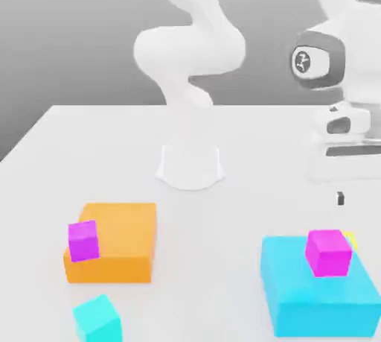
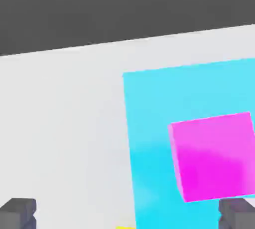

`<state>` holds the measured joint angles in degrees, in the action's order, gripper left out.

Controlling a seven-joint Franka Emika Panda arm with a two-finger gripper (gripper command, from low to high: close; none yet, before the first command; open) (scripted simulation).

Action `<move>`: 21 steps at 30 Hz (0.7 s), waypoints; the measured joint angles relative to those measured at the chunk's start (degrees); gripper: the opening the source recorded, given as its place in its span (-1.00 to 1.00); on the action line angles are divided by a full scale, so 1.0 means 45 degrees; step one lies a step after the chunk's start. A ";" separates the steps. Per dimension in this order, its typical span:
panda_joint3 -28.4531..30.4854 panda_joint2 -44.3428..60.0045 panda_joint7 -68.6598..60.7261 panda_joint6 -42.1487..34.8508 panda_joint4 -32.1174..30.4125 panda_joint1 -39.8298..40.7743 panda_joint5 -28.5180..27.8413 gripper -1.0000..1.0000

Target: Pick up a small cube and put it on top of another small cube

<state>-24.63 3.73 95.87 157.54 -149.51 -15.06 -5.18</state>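
Gripper (image 2: 127, 214) stands open; arm (image 1: 363, 50) bears round logo (image 1: 302, 62).

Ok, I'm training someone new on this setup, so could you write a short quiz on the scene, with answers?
1. Multiple choice: what rests on the blue block?
a) the orange block
b) the magenta cube
c) the cyan cube
2. True or false: the gripper stands open.
3. Short answer: in the exterior view, what colour is the partly hidden cube that peeks out behind the magenta cube?

Key: 1 b; 2 true; 3 yellow.
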 joint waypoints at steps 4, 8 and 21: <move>0.1116 0.1956 0.2473 0.1049 -0.0223 -0.1507 -0.1898 0.00; 0.2853 0.3777 0.3729 0.2405 0.0179 -0.2973 -0.3415 0.00; 0.1597 0.1961 0.2378 0.1105 -0.0282 -0.2115 -0.1624 -1.00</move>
<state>-17.44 12.56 106.58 162.51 -150.78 -24.57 -12.49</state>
